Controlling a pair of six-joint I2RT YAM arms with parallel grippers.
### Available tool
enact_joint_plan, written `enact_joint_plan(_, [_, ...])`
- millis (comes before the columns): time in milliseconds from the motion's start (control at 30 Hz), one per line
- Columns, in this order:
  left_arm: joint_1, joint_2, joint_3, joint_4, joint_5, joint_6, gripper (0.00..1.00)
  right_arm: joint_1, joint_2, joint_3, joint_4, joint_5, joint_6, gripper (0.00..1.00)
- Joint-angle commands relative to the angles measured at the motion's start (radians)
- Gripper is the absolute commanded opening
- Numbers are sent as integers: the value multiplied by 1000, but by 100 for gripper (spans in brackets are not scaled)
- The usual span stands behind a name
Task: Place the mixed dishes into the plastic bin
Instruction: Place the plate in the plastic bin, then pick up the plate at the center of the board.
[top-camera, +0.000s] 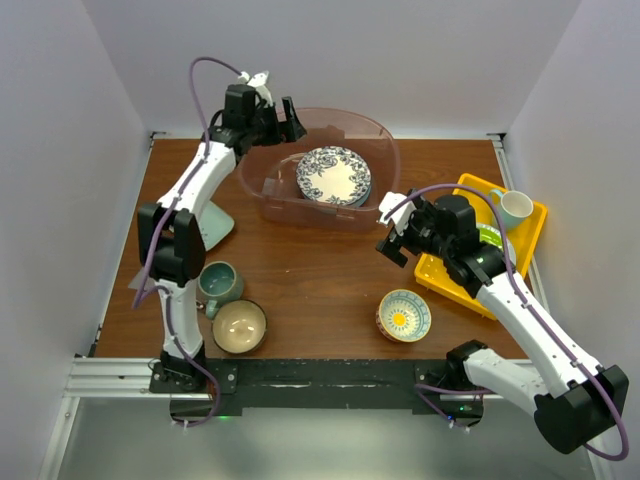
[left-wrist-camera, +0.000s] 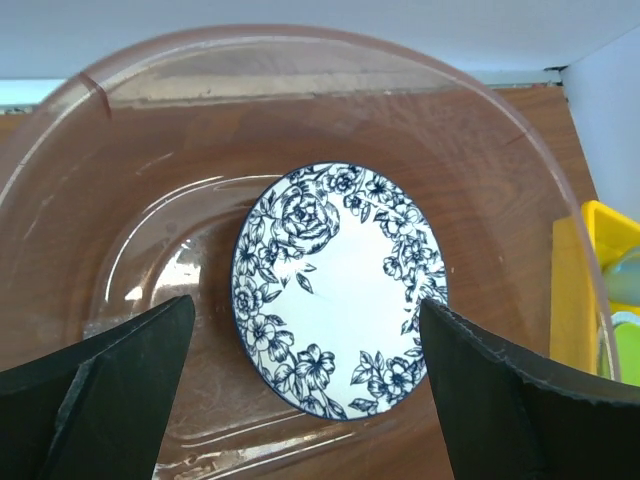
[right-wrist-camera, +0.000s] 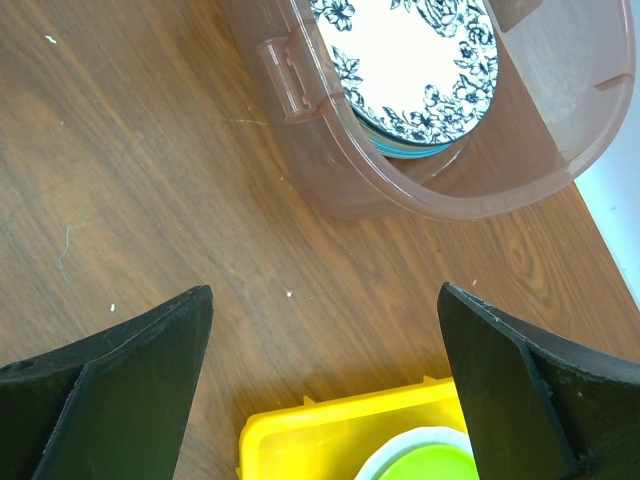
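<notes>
The plastic bin (top-camera: 385, 140) stands at the back of the table with a blue-patterned plate (top-camera: 333, 176) lying flat in it on another dish. My left gripper (top-camera: 280, 118) hangs open over the bin's left rim, nothing between its fingers. In the left wrist view that plate (left-wrist-camera: 340, 290) lies below the spread left gripper (left-wrist-camera: 305, 303). My right gripper (top-camera: 392, 228) is open above bare wood between bin and tray. On the table sit a teal mug (top-camera: 218, 283), a tan bowl (top-camera: 239, 326), a patterned bowl (top-camera: 403, 315) and a mint square dish (top-camera: 215, 222), partly behind the left arm.
A yellow tray (top-camera: 530, 228) at the right holds a lime-green plate (right-wrist-camera: 430, 465) and a pale mug (top-camera: 513, 207). White walls close in the table on three sides. A metal rail (top-camera: 110, 375) runs along the near edge.
</notes>
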Motion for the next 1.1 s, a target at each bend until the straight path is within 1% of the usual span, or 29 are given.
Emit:
enact_joint_plan(0, [5,-150,-61,70,-57,53,100,7,-15,7,22,-14,-14,98])
enact_joint_plan(233, [18,-343,-215,157,-100,67,100,12,-9,19,-6,-70,-29,98])
enact_joint_plan(500, [28,-588,-440,272,-105,77,100,25,-2,32,-39,-130,-51,98])
enact_joint_plan(600, [30,-670,-505,289,-105,81,100,36,8,39,-52,-154,-60,98])
enact_joint_plan(800, [31,-811,-608,271,-102,89,100,84,43,67,-84,-200,-103,98])
enact_joint_plan(1000, [33,-926,-704,208,-105,110,100,180,112,113,-130,-200,-154,98])
enact_joint_plan(1067, [33,-964,-732,180,-134,119,100,214,138,133,-150,-205,-163,98])
